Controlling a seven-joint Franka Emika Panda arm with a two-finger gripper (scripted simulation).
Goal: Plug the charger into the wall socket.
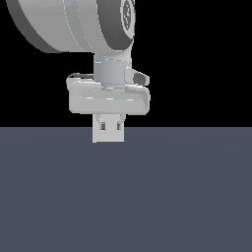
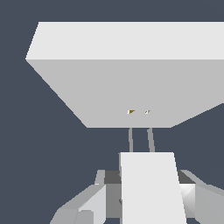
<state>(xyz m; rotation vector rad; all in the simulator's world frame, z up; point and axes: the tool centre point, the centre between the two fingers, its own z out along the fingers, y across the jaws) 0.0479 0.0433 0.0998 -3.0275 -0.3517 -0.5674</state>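
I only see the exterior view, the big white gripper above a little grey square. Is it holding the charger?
Observer: Yes. In the wrist view the light-grey rectangular charger sits between the fingers of the gripper.
Operator: Does it have pointy bits?
Observer: Two thin grey prongs stick out toward the flat light-grey square wall socket.
Operator: Are they aimed right?
Observer: Nearly. The two tiny yellowish holes lie just ahead, roughly in line with them.

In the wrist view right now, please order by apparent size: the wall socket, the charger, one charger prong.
1. wall socket, largest
2. charger, though the socket's upper edge sits nearer the camera, so the socket's apparent size is inflated
3. prong, smallest
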